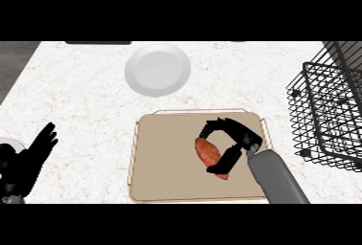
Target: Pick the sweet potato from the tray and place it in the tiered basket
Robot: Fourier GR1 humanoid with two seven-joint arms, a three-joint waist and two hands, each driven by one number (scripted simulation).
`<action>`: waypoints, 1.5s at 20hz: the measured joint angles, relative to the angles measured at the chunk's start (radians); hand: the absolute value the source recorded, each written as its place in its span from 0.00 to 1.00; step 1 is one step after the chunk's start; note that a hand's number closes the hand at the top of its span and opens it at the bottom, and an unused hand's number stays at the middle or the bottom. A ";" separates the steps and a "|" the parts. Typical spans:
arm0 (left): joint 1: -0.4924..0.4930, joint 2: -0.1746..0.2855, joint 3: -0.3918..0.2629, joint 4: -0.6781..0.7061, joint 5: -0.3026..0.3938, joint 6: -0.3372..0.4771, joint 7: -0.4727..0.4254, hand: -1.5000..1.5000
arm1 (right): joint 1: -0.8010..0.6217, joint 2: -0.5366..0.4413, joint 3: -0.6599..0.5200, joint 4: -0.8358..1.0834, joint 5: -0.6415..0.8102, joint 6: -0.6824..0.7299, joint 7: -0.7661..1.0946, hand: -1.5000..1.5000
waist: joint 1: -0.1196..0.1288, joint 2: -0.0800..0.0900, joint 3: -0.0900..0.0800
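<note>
Potato (206,149) in my right hand (244,139)
Clasped, it lies eleven-to-five on the tray (163,158); the basket (332,110) sits off at two o'clock.

the white marbled counter (78,95) bears a tan tray (163,162); a white plate (158,70) lies beyond the tray (not touching), a wire basket (332,124) at its right.

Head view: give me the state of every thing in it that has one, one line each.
sweet potato: on the tray, gripped by the right hand.
right hand: curled round the sweet potato.
left hand: open, resting at lower left.
tray: flat on the counter, holding only the sweet potato.
plate: on the counter, bare.
tiered basket: upright at right, nothing seen inside.
</note>
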 measured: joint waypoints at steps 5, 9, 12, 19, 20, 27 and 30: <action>-0.010 -0.026 -0.006 -0.013 -0.020 0.020 0.019 0.50 | 0.028 -0.007 -0.039 -0.083 -0.007 -0.020 0.058 1.00 | 0.003 0.009 0.008; -0.008 -0.013 0.009 -0.014 -0.012 0.011 0.036 0.50 | 0.059 -0.001 0.006 -0.204 0.103 -0.139 0.166 1.00 | -0.007 0.006 0.010; 0.002 -0.009 0.015 -0.010 -0.014 0.012 0.039 0.50 | 0.058 -0.011 0.088 -0.287 0.277 -0.255 0.270 1.00 | -0.023 -0.009 0.007; 0.032 -0.014 0.027 -0.006 -0.016 0.027 0.035 0.50 | 0.062 -0.019 0.250 -0.556 0.641 -0.400 0.570 1.00 | -0.064 -0.030 0.006; 0.034 -0.012 0.029 -0.007 -0.015 0.025 0.034 0.50 | 0.062 -0.016 0.271 -0.606 0.689 -0.404 0.617 1.00 | -0.065 -0.029 0.007; 0.028 -0.018 0.023 -0.023 -0.012 0.020 0.037 0.50 | 0.102 0.011 0.407 -0.984 0.972 -0.302 0.872 1.00 | -0.043 -0.009 0.011; 0.018 -0.022 0.017 -0.027 -0.014 0.015 0.037 0.50 | 0.090 0.019 0.401 -1.133 1.018 -0.228 0.894 1.00 | -0.026 0.000 0.012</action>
